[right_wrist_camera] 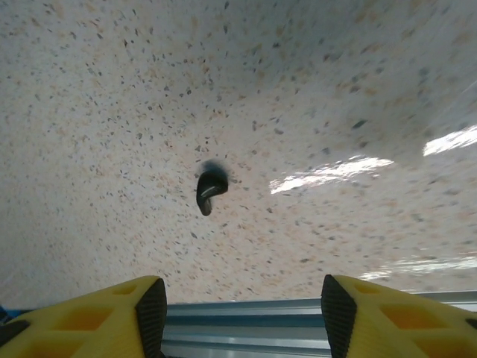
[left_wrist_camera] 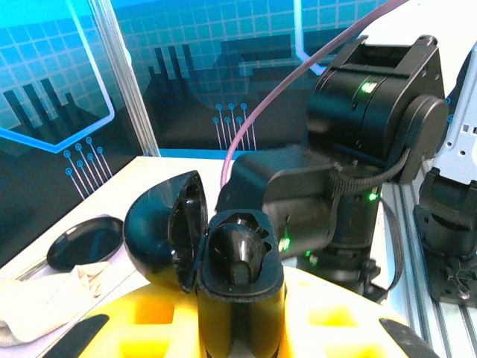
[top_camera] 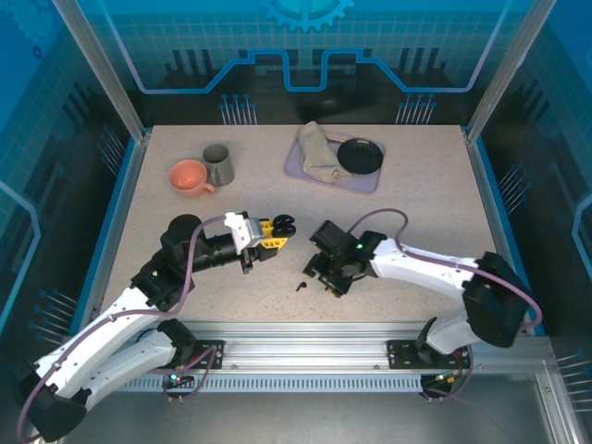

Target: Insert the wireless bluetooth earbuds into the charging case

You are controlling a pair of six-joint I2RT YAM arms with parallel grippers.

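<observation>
Near the front middle of the counter (top_camera: 416, 213), a single black earbud (right_wrist_camera: 209, 190) lies loose on the speckled surface, just left of the right end effector (right_wrist_camera: 242, 306), whose yellow fingers stand apart with nothing between them. Further left, the left end effector (top_camera: 270, 233) is clamped on the black charging case (left_wrist_camera: 235, 268), whose round lid is swung open beside the body, with the wells showing

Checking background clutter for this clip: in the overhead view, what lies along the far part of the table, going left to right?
orange cup → grey mug → cloth → black dish
</observation>
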